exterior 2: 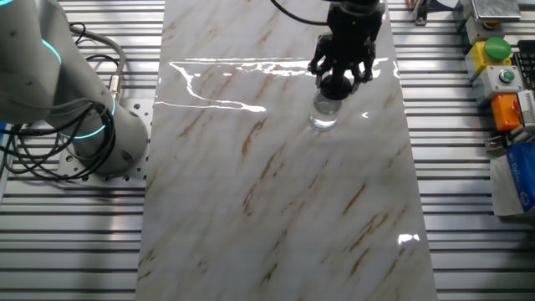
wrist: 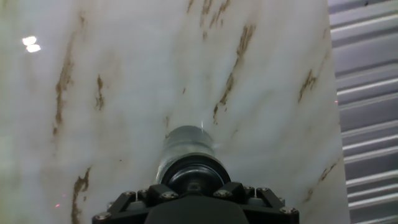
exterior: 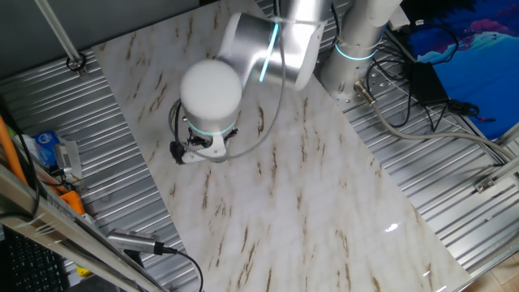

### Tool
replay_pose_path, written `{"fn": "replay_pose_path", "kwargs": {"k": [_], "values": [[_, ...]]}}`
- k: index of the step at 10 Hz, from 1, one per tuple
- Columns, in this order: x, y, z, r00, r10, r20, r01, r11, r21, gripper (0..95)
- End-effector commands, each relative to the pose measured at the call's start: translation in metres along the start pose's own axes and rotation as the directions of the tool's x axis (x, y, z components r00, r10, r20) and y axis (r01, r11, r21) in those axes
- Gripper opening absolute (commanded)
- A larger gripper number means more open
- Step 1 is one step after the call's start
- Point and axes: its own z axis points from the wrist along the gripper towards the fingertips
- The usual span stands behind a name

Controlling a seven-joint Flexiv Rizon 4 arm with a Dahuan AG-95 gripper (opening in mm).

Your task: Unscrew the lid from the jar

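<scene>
The small clear jar (exterior 2: pixel 324 114) is held tilted above the marble tabletop (exterior 2: pixel 276 209), toward its far side. Its black lid (exterior 2: pixel 336 86) sits on top. My black gripper (exterior 2: pixel 338 80) comes down over it, with the fingers on both sides of the lid, closed against it. In the hand view the jar (wrist: pixel 186 146) is seen from above, the lid (wrist: pixel 194 174) sits between my fingers (wrist: pixel 147 193), and my gripper (wrist: pixel 194 188) fills the bottom edge. In one fixed view my wrist (exterior: pixel 211 96) hides the jar and lid.
The marble top is bordered by ribbed metal (exterior 2: pixel 468 209) on both sides. A control box with a green button (exterior 2: pixel 497 50) and an orange box (exterior 2: pixel 506 109) sit at the right. The arm's base and cables (exterior 2: pixel 79 125) stand at the left. A blue pack (exterior: pixel 45 148) lies off the table.
</scene>
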Motion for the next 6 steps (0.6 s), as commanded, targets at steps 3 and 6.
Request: {"fn": "replay_pose_path", "kwargs": {"k": [3,6], "values": [[-0.0043,0.0051,0.0039,0.996,0.080,-0.040,-0.081,0.996,-0.036,0.0],[-0.0075,0.0080,0.0065,0.996,0.078,-0.032,-0.079,0.996,-0.028,0.0]]}}
